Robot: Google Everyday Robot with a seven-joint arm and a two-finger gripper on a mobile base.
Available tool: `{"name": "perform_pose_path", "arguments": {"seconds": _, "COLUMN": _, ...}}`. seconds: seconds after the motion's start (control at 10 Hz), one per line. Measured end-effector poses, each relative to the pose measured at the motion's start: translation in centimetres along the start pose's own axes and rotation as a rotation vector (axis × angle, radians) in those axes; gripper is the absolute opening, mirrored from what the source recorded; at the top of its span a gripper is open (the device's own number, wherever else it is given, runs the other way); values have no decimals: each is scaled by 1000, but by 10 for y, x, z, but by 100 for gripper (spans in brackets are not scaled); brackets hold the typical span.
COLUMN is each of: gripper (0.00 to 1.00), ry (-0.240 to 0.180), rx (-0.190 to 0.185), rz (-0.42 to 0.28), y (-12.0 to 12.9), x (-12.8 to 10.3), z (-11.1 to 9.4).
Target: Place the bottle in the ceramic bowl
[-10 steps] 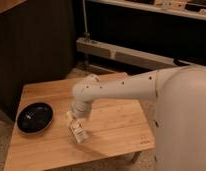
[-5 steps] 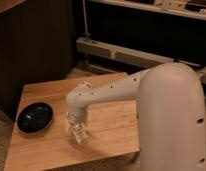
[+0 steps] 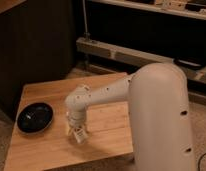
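Note:
The glossy black ceramic bowl (image 3: pixel 35 117) sits on the left part of the wooden table (image 3: pixel 108 127). My gripper (image 3: pixel 76 131) points down at the table's middle, a short way right of the bowl. A small white object with a pale label, the bottle (image 3: pixel 80 136), shows right at the gripper's tip, low over or on the wood. The wrist hides most of it. Whether it is held does not show.
My large white arm (image 3: pixel 156 110) fills the right side and covers the table's right edge. A dark wall and a low shelf rail (image 3: pixel 121 52) stand behind the table. The table's front edge runs close below the gripper.
The upper arm has shifted slightly left and still fills much of the right side. The gripper and the bottle stay at about the same spot on the table.

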Motion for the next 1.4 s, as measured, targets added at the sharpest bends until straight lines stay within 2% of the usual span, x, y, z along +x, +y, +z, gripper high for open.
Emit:
{"name": "perform_pose_path", "arguments": {"seconds": 0.1, "gripper": 58, "ry": 10, "rx": -10, "rz": 7, "y": 0, "x": -1, "z": 4}}
{"name": "perform_pose_path", "arguments": {"seconds": 0.4, "gripper": 28, "ry": 42, "rx": -26, "rz": 27, "y": 0, "x": -4, "z": 10}}
{"name": "perform_pose_path", "arguments": {"seconds": 0.6, "gripper": 6, "ry": 44, "rx": -59, "rz": 54, "y": -2, "x": -8, "z": 6}}
{"name": "perform_pose_path", "arguments": {"seconds": 0.8, "gripper": 0, "ry": 29, "rx": -111, "rz": 79, "y": -5, "x": -14, "z": -2}}
{"name": "perform_pose_path", "arguments": {"seconds": 1.0, "gripper": 0, "ry": -15, "rx": -182, "rz": 82, "y": 0, "x": -32, "z": -28}}
{"name": "perform_pose_path", "arguments": {"seconds": 1.2, "gripper": 0, "ry": -46, "rx": -215, "rz": 40, "y": 20, "x": -60, "z": -46}}
{"name": "perform_pose_path", "arguments": {"seconds": 1.4, "gripper": 0, "ry": -75, "rx": -227, "rz": -36, "y": 52, "x": -94, "z": -66}}
